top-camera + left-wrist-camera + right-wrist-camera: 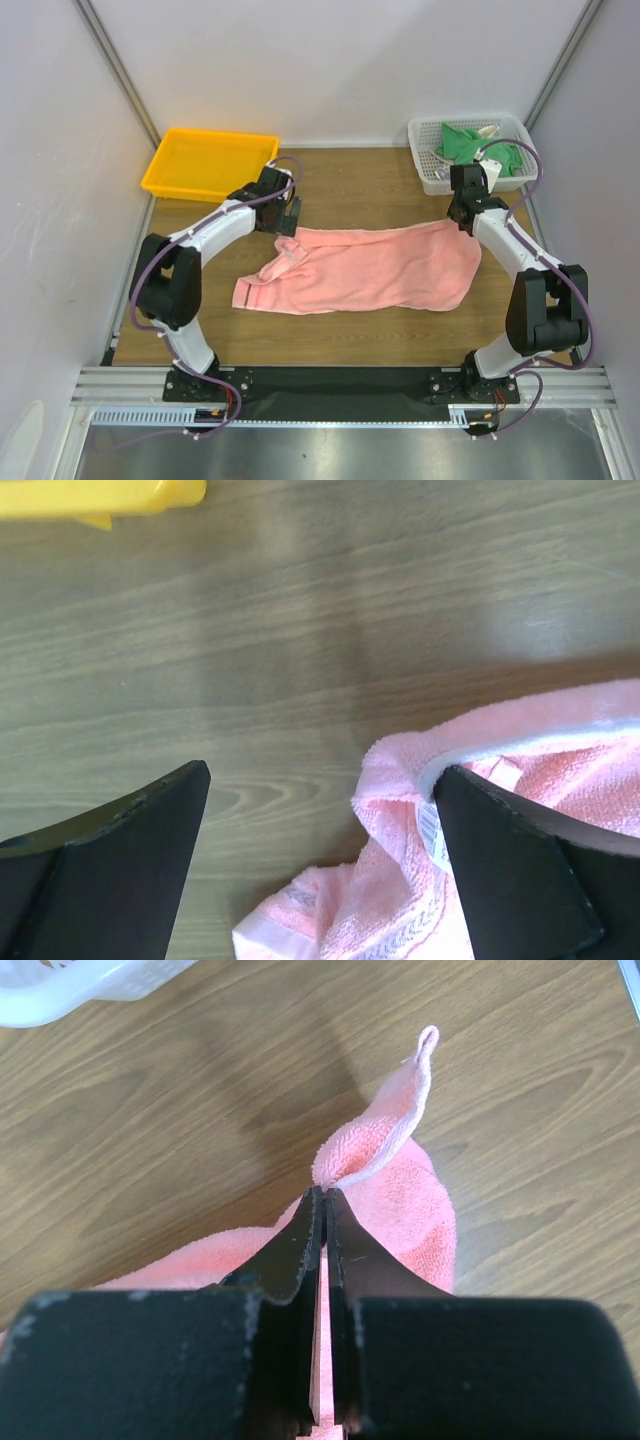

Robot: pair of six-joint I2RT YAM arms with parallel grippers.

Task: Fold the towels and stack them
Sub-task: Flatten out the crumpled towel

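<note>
Wood-grain tabletop between pale walls. Far left, shallow yellow plastic tray, cut to a corner in left wrist view. Left gripper spread wide over rumpled left end of salmon-pink cloth towel, sprawled mid-table, long axis left to right. Right gripper clamped on its far-right corner. Far right, white mesh basket holding crumpled green cloth towel, partly hidden by cable; pale scrap alongside, hard to make out.
</note>
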